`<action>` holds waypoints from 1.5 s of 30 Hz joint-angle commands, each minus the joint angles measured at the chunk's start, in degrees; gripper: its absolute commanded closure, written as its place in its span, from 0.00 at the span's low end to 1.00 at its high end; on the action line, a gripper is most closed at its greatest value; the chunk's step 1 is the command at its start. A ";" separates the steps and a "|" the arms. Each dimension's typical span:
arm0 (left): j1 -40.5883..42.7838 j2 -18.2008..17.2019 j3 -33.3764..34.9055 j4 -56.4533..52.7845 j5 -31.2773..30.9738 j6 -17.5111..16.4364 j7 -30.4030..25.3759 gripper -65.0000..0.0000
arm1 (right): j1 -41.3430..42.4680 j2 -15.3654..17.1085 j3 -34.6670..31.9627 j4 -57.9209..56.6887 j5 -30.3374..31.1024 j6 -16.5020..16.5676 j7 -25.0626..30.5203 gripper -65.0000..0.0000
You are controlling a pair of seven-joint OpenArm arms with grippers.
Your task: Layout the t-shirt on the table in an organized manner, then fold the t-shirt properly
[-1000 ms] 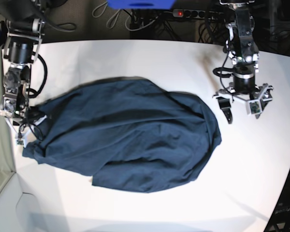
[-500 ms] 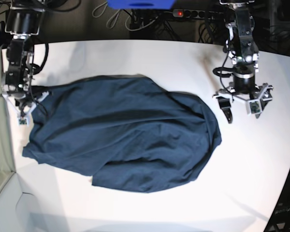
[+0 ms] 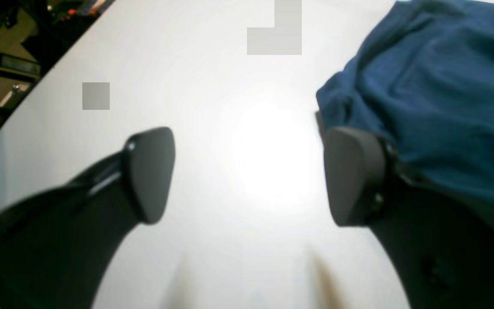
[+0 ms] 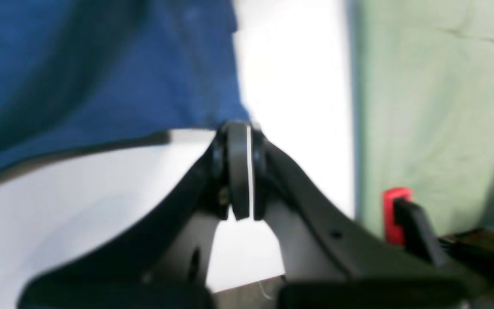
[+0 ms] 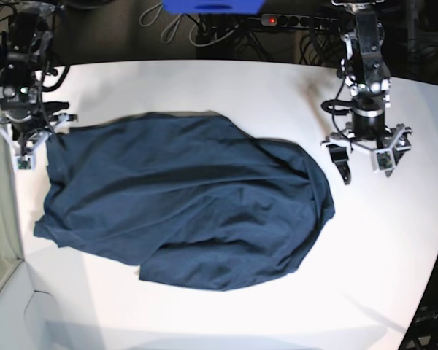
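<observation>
Pincer together: I, the right pincer (image 4: pixel 248 128), am shut on nothing above the t-shirt's near corner; its long axis runs toward the farther left arm (image 5: pixel 366 58).

White table (image 5: pixel 379 270), curved edge; dark blue t-shirt (image 5: pixel 204 197) spread across, wrinkled.

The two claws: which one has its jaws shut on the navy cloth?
Neither; the right claw is shut but empty above the t-shirt's corner, while the left claw stands open.
</observation>
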 commanded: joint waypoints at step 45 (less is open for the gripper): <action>-1.56 2.14 7.78 2.64 0.41 0.10 -1.31 0.19 | -14.32 -2.27 0.67 10.01 -0.43 5.31 -7.59 1.00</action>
